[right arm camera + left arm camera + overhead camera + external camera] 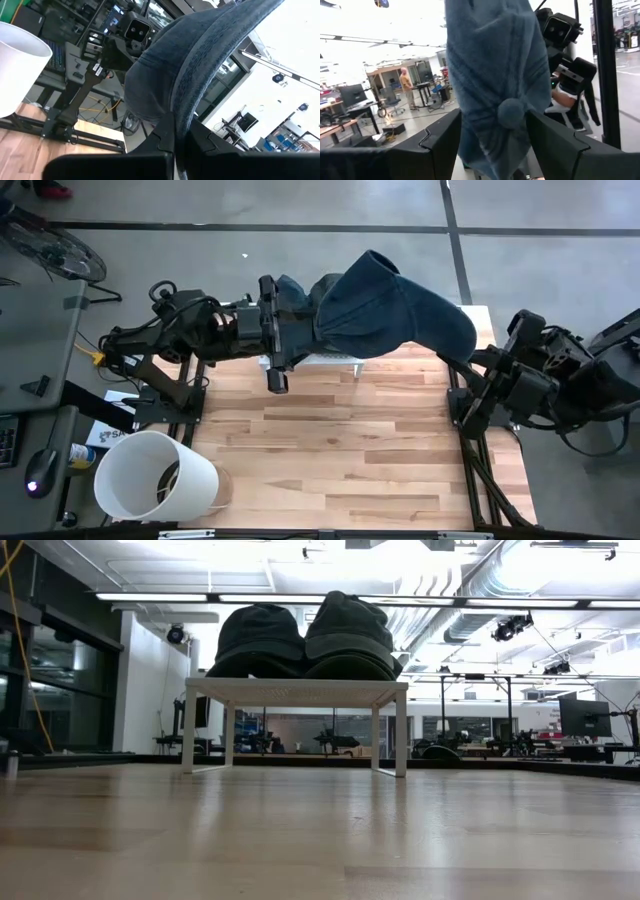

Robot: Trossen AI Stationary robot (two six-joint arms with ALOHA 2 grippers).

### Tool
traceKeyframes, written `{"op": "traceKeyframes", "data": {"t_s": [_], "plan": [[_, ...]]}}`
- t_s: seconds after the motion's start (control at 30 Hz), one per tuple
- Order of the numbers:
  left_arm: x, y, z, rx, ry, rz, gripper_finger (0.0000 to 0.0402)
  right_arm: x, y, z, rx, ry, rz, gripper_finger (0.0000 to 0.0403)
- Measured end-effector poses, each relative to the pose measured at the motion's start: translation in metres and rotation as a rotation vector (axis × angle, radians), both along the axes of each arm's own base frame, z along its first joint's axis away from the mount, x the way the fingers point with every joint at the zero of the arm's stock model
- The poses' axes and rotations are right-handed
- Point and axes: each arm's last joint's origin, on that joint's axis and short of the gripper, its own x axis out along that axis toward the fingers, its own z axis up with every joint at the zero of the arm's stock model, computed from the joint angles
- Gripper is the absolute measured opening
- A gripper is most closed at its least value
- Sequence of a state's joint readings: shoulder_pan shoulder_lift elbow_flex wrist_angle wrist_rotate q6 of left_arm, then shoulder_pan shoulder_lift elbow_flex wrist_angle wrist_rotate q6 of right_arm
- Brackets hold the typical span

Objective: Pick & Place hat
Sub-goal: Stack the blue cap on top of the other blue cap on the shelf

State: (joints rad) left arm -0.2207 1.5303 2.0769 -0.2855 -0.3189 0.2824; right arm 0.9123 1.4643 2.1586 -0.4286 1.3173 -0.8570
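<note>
I see the blue baseball cap held up in the air over the far edge of the light wooden counter [340,450], between my two arms. My left hand [290,330] is part open at the hat's crown, its two dark fingers [427,145] on either side of the fabric; the left wrist view shows the cloth between those fingers, with a small round button [511,113] at its middle. My right hand [180,140] is clenched tight on the hat's other end, the cloth pinched in the narrow seam between its fingers. In the high view that end disappears toward the right arm at the counter's right side.

Beneath the hat, at the far edge, stands a small white rectangular stand [296,692] on four legs. In the low view two dark rounded caps [305,635] sit side by side on top of it, touching each other.

A large white cylindrical bucket [150,475] stands upright at the near left corner of the counter. A person in a yellow top [406,82] stands well back in the room.
</note>
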Motion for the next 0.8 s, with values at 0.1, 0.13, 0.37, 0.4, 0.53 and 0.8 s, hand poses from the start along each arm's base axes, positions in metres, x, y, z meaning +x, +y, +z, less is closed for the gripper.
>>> {"op": "traceKeyframes", "data": {"t_s": [0.1, 0.13, 0.37, 0.4, 0.53, 0.8], "plan": [[-0.0002, -0.0008, 0.0009, 0.001, -0.011, -0.026, 0.0221, -0.0002, -0.0004, -0.0001, -0.001, 0.005, -0.016, 0.0003], [-0.0004, -0.0014, 0.0014, 0.002, -0.016, -0.035, 0.0221, -0.0003, -0.0006, -0.0002, -0.001, 0.008, -0.024, 0.0003], [-0.0007, -0.0025, 0.0028, -0.013, -0.034, -0.077, 0.0221, -0.0004, -0.0009, -0.0006, -0.001, 0.012, -0.038, 0.0003], [-0.0007, -0.0025, 0.0026, -0.014, -0.032, -0.077, 0.0221, -0.0004, -0.0010, -0.0006, -0.001, 0.013, -0.039, 0.0003], [-0.0009, -0.0024, 0.0029, -0.030, -0.036, -0.081, 0.0220, -0.0007, -0.0016, -0.0008, 0.003, 0.018, -0.064, 0.0003], [-0.0009, -0.0023, 0.0025, -0.056, -0.033, -0.087, 0.0149, -0.0008, -0.0018, -0.0008, 0.002, 0.020, -0.069, 0.0003]]}}
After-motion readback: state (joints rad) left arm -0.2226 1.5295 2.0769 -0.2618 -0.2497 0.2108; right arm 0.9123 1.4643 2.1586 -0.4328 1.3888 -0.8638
